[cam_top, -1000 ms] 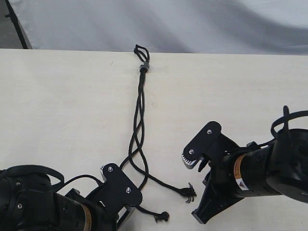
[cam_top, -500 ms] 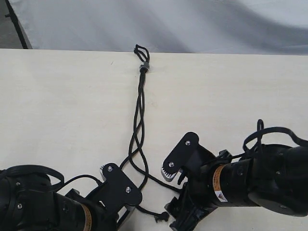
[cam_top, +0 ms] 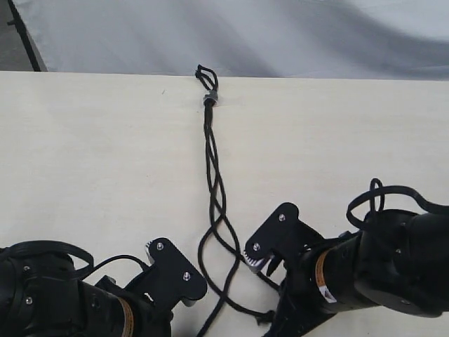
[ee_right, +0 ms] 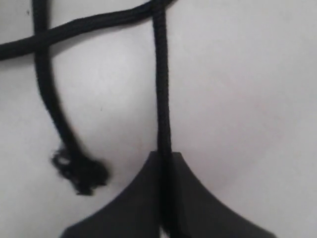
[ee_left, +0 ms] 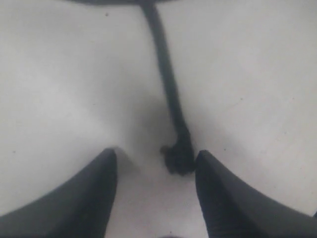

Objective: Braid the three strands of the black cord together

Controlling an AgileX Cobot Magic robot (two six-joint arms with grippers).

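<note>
Right gripper moves in and clamps a strand; left gripper unchanged.

On the left, the left gripper [ee_left: 156, 154] stays where it was, fingers apart, with a knotted tip [ee_left: 177, 157] between them on the table [cam_top: 84, 154]. In the middle, the black cord [cam_top: 209, 133] runs from its grey band [cam_top: 210, 98] at the far edge toward the arms; the three strands [cam_top: 215, 184] now lie further right, still crossing and spread apart. The right gripper [ee_right: 166, 161] has shifted leftward, fingers pressed together on one strand.
</note>
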